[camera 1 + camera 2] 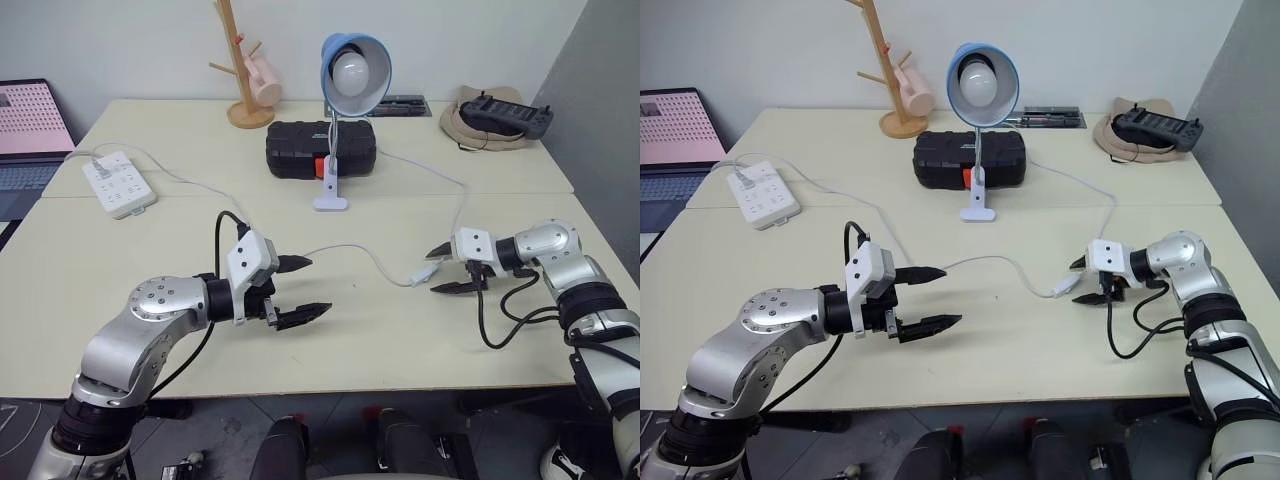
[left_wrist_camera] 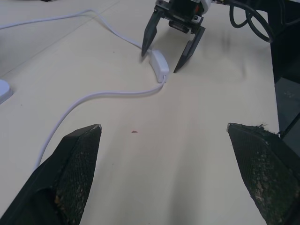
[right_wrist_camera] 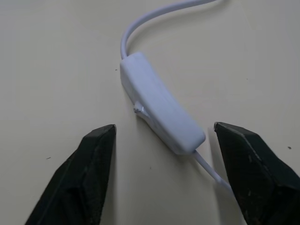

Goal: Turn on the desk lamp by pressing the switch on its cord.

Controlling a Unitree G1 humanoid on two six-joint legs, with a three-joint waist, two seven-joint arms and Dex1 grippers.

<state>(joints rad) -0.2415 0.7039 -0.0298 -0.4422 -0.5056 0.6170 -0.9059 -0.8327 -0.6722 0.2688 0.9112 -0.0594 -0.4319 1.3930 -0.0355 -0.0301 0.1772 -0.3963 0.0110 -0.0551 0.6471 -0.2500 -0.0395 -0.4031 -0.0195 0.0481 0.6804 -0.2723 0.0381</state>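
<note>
The desk lamp point(image 1: 355, 70), with a light-blue shade and a white base, stands at the middle back of the table, and its bulb shows no glow. The thin white cord point(image 1: 370, 255) runs across the table to the small white switch point(image 3: 159, 110), which lies flat on the tabletop. My right gripper point(image 1: 433, 271) is open and low over the table. Its fingers point(image 3: 91, 164) stand on either side of the switch without touching it. My left gripper point(image 1: 318, 286) is open and holds nothing. It hovers above the table's middle, pointing toward the switch point(image 2: 158, 64).
A white power strip point(image 1: 118, 183) lies at the left. A black case point(image 1: 320, 148) sits behind the lamp base, with a wooden mug tree point(image 1: 245, 80) beyond it. A hat with a black controller point(image 1: 495, 115) is at the back right, and a laptop point(image 1: 30, 130) at the far left.
</note>
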